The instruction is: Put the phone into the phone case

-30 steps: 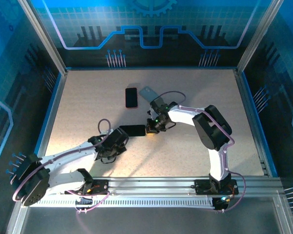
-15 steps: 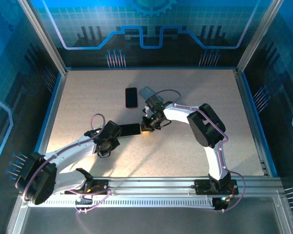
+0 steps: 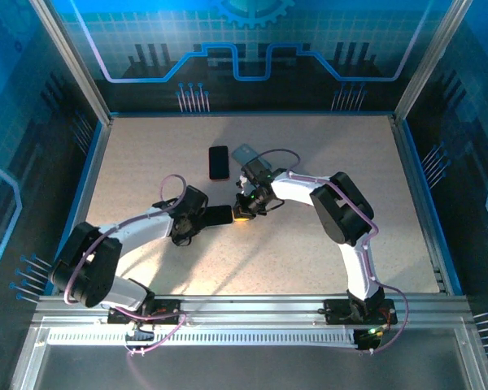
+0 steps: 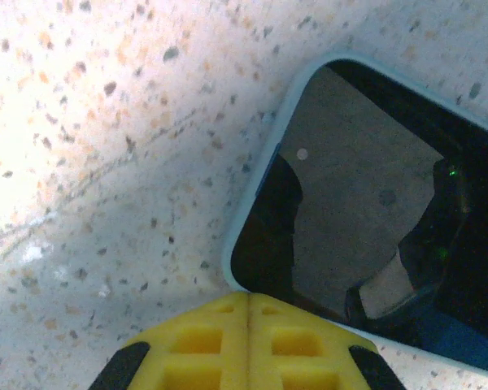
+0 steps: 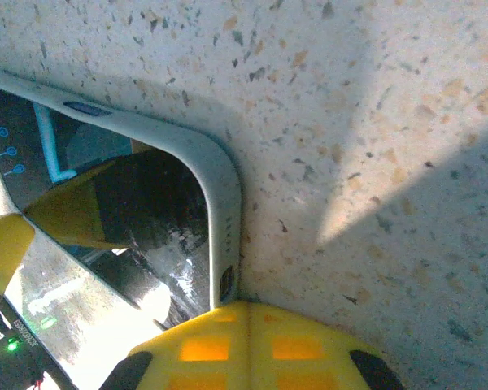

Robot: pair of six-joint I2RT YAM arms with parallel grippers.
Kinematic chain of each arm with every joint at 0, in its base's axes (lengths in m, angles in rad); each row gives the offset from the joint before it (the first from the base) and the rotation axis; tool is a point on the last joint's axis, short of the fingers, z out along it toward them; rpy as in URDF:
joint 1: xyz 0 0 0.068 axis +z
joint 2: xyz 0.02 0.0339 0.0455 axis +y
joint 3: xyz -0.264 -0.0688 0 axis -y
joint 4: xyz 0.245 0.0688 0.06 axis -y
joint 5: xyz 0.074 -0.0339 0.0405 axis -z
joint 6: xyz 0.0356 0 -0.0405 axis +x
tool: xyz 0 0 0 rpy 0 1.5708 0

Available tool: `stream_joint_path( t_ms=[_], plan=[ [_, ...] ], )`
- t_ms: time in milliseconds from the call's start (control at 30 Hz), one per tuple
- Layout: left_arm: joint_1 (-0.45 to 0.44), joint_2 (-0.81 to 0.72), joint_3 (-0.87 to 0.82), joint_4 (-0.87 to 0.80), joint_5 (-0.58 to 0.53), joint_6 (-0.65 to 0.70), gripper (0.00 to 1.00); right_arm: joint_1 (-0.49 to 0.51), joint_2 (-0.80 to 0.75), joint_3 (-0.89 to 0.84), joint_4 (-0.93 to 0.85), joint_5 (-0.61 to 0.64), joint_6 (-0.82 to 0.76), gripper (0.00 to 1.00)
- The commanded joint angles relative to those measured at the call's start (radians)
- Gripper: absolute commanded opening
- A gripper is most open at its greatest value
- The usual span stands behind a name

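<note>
Left jaws (image 4: 250, 341) are closed, yellow tips pressed together with nothing between them. Right jaws (image 5: 248, 341) are closed and empty too.

The phone (image 4: 374, 227) lies flat on the counter (image 4: 106, 122), screen up, between the two sets of jaws. In the left wrist view my tips sit right at one corner of its short end, touching or just about. In the right wrist view the tips butt against the pale rim just past a rounded corner at the other end. From the top view the phone (image 3: 219, 215) runs roughly left to right, left jaws (image 3: 197, 219) at its left end and right jaws (image 3: 242, 213) at its right end. It is pinned end to end, not gripped.

A pale rim runs round the screen. I can't tell whether it's the phone's own frame or the case already around it.

Farther out a second dark slab (image 3: 218, 162) lies well apart, with a grey piece (image 3: 246, 153) just beside it. Which of them is a case I can't tell.

Handling is my guess:
- The phone is rigid and thin, moderately heavy for its size.
- The glossy glass is slippery and scratch-prone.
- I'd take it by the rim across the long edges, not on the screen.
- Lying flat it gives no lip for the jaws, so I'd expect pushing or tipping an edge first.
- Pushing at a corner may spin it.
</note>
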Motion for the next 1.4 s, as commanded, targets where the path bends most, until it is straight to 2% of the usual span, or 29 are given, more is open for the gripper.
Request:
stream_joint_path(
  t_ms=[0, 433, 1367],
  plan=[
    [0.016, 0.058, 0.023, 0.058, 0.024, 0.035, 0.0, 0.05, 0.072, 0.041, 0.118, -0.011, 0.006, 0.0],
    [0.109, 0.158, 0.089, 0.098, -0.015, 0.09, 0.0, 0.056, 0.127, 0.124, 0.129, -0.044, 0.027, 0.0],
    [0.307, 0.481, 0.445, 0.112, -0.033, 0.225, 0.0, 0.1, 0.378, 0.521, 0.028, -0.083, 0.015, 0.0]
  ],
)
